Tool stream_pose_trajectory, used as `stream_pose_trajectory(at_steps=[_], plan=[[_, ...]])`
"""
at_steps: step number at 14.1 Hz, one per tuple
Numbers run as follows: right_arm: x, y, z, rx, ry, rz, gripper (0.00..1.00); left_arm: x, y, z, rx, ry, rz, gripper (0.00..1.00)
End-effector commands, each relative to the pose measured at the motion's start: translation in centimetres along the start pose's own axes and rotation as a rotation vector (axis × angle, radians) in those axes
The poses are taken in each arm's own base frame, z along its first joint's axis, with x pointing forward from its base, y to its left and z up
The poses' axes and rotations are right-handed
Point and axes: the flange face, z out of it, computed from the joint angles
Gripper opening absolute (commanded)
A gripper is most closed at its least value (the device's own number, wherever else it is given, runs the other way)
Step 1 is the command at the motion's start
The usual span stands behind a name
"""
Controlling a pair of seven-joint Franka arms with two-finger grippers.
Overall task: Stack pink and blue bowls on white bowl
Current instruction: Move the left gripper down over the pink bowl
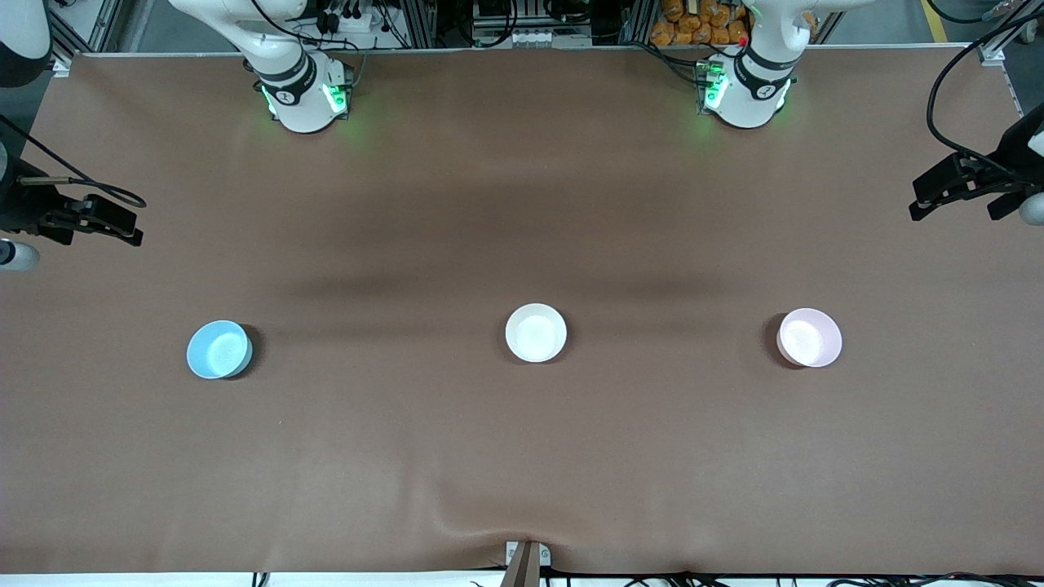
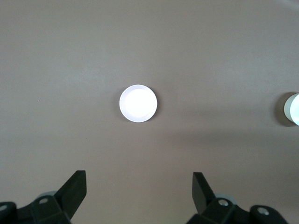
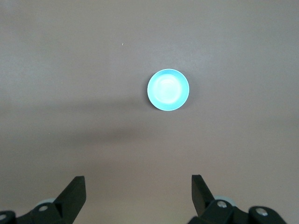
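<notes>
Three bowls stand in a row on the brown table. The light blue bowl (image 1: 218, 349) is toward the right arm's end, the white bowl (image 1: 536, 333) in the middle, and the pale pink bowl (image 1: 809, 337) toward the left arm's end. All are upright, apart and empty. My left gripper (image 1: 938, 196) is open and empty, high over the table's edge at its own end. Its wrist view shows the pink bowl (image 2: 138, 103), washed pale, and the white bowl's rim (image 2: 293, 109), with the gripper (image 2: 138, 179) well clear. My right gripper (image 1: 106, 220) is open and empty, high over its end. It (image 3: 138, 183) looks down on the blue bowl (image 3: 168, 89).
The brown table cover (image 1: 522, 456) has a wrinkle at the edge nearest the front camera, by a small mount (image 1: 526, 558). Both arm bases (image 1: 306, 90) (image 1: 746, 86) stand along the edge farthest from the front camera. Cables and racks lie off the table.
</notes>
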Motion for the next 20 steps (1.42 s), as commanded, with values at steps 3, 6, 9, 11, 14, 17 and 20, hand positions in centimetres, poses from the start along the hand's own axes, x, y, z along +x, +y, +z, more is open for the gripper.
stream_pose_trajectory(at_steps=[3, 6, 9, 11, 14, 17, 20], plan=[[0.1, 0.3, 0.0, -0.017, 0.012, -0.01, 1.0, 0.0, 0.0, -0.3, 0.008, -0.008, 0.014, 1.0], [0.5, 0.0, 0.5, -0.017, 0.003, -0.016, 1.0, 0.0, 0.0, -0.1, 0.009, -0.014, 0.016, 1.0], [0.5, 1.4, 0.5, -0.014, 0.002, -0.021, 1.0, 0.1, -0.2, 0.5, 0.008, -0.028, 0.017, 1.0], [0.7, 1.5, 0.7, -0.014, 0.007, -0.026, 1.0, 0.1, -0.1, 1.5, 0.008, -0.049, 0.018, 1.0], [0.8, 1.4, 0.8, -0.014, 0.007, -0.027, 1.0, 1.0, 0.0, 4.0, 0.009, -0.086, 0.02, 1.0], [0.9, 1.2, 1.2, -0.013, -0.001, -0.03, 1.0, 2.6, -0.9, 7.9, 0.017, -0.086, 0.008, 1.0], [1.0, 1.4, 1.1, -0.013, 0.001, -0.027, 1.0, 3.9, -2.9, 13.5, 0.013, -0.09, 0.07, 1.0]])
